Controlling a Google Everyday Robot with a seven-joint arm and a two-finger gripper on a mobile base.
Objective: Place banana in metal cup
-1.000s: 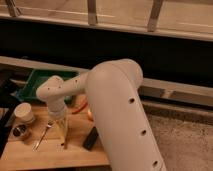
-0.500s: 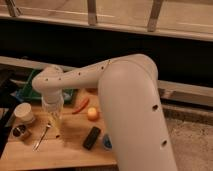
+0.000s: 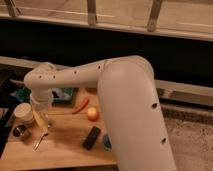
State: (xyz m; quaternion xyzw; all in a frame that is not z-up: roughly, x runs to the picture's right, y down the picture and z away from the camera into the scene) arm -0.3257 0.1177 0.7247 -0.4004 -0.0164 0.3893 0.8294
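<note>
Wooden tabletop [image 3: 65, 150] under a dark wall: we see the banana [image 3: 43, 127] hanging almost upright, pinched in the gripper [image 3: 40, 119], just right of and above the metal cup [image 3: 21, 132]; a white paper cup [image 3: 23, 112] stands behind, a red chili [image 3: 81, 105] lies farther right

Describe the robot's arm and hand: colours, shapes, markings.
The arm is glossy white, thick and rounded, with small dark holes along its shell; no cables show. Its hand, at lower left over the wooden table, is pale grey.
</note>
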